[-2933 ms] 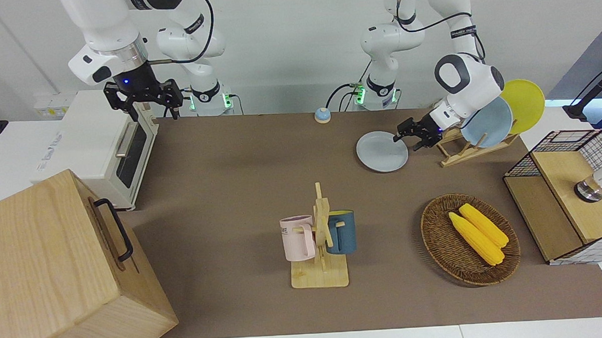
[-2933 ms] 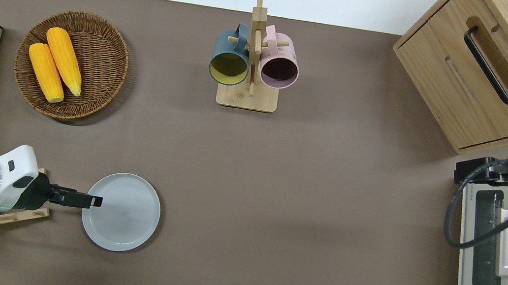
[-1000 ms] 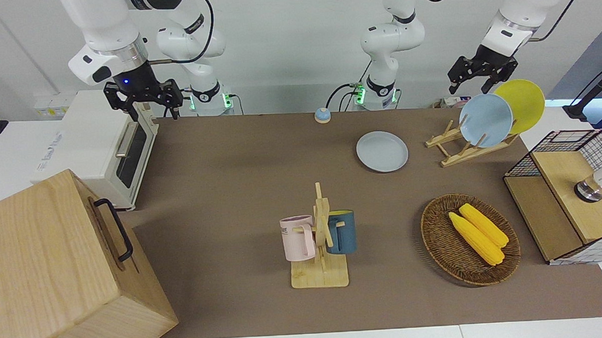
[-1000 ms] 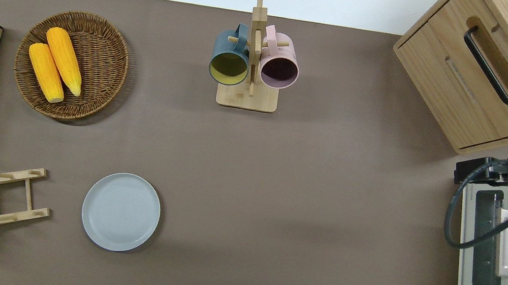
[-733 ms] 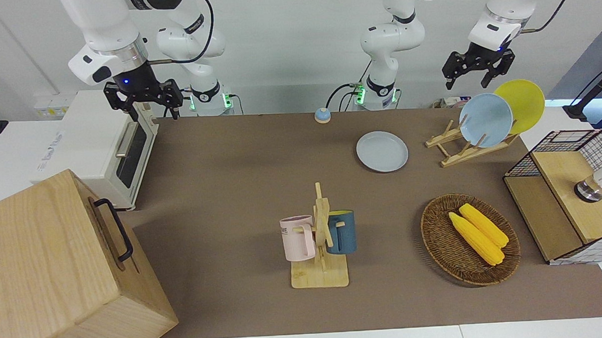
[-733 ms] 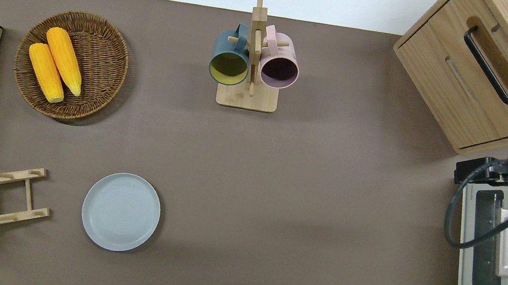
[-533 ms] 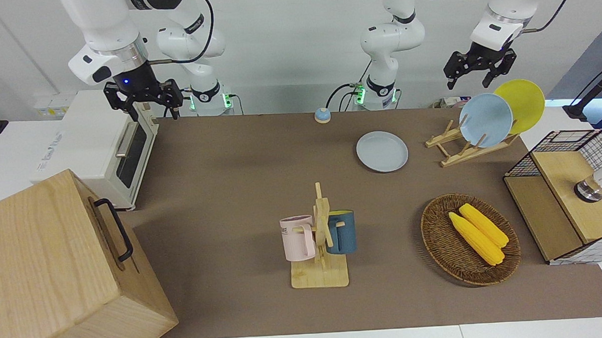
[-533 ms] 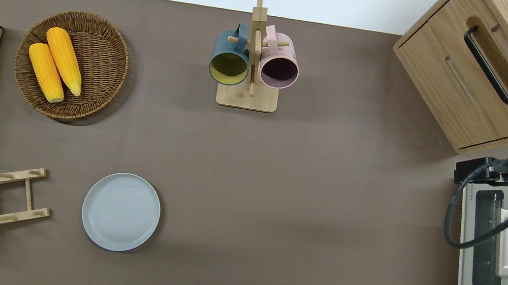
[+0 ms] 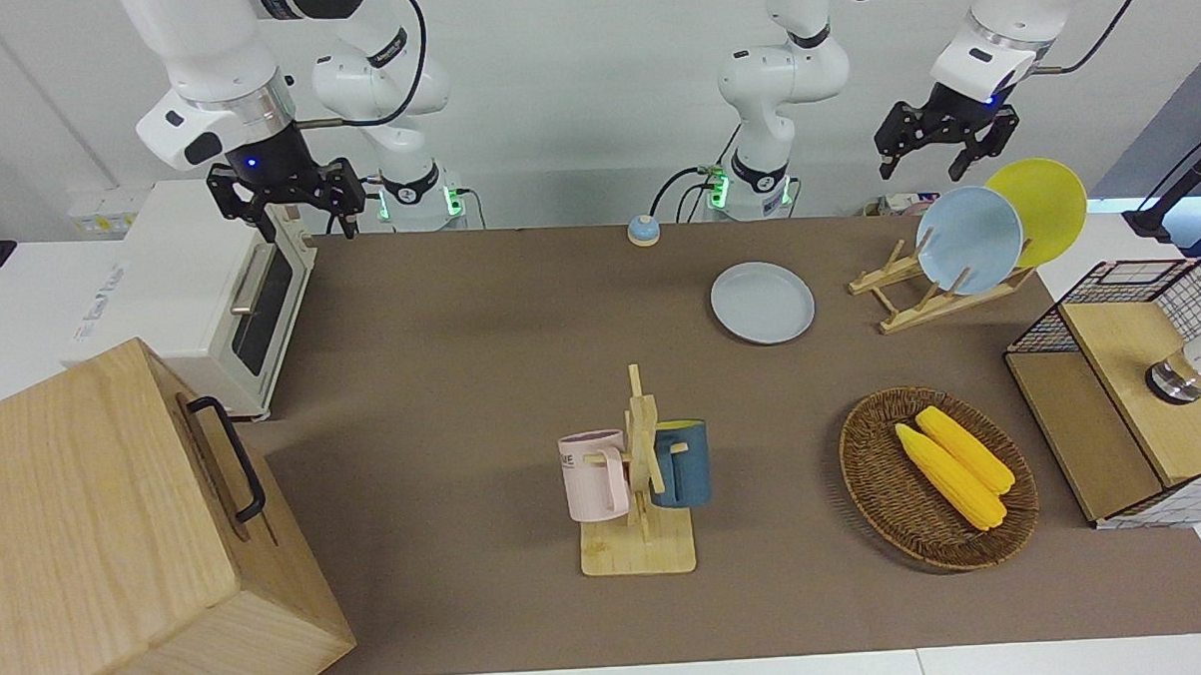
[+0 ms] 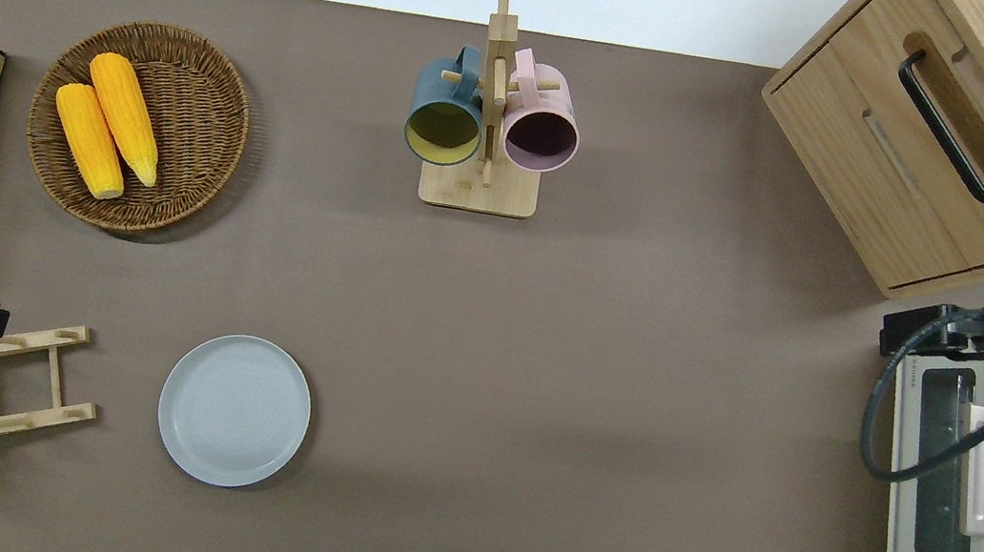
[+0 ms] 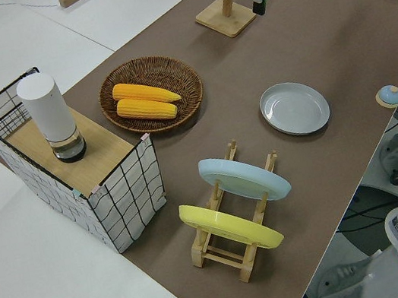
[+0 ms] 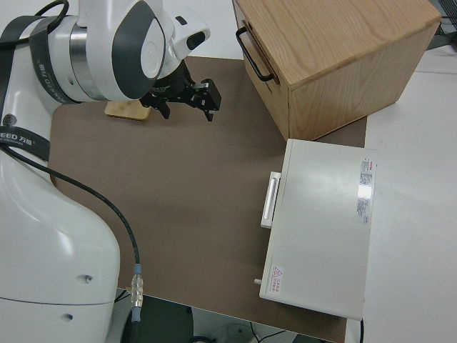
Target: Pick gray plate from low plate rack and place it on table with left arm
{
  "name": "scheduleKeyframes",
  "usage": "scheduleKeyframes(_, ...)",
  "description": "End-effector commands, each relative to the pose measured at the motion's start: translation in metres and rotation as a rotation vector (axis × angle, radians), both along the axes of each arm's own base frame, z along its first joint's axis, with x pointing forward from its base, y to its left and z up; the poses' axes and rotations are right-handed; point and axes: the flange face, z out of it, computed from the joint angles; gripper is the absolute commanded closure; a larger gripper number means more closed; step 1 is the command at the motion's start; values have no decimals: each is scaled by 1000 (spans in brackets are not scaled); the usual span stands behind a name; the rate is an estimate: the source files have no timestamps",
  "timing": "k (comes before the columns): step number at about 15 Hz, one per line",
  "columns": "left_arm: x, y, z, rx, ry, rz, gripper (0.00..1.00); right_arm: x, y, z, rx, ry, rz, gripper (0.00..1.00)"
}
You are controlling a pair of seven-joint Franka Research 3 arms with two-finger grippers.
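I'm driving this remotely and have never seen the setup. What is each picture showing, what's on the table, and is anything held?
These are two white robot arms at a brown table. The front view faces them, the overhead view looks straight down, and each side view follows one arm. The gray plate lies flat on the table beside the low plate rack, which holds a light blue plate and a yellow plate. The left hand is raised over the rack's edge, open and empty. The right hand is parked, open and empty. Also there are a mug tree, a corn basket, a toaster oven and a wooden drawer box.
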Motion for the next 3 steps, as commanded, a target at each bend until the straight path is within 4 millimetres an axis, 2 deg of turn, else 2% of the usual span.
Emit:
scheduleKeyframes(1,-1,-1,1,-11,19,-28,0,0,1,2,3,-2,-3,17)
scheduleKeyframes(3,-3,3,3,-12,19,-23,0,0,1,3,3,-5,-2,17)
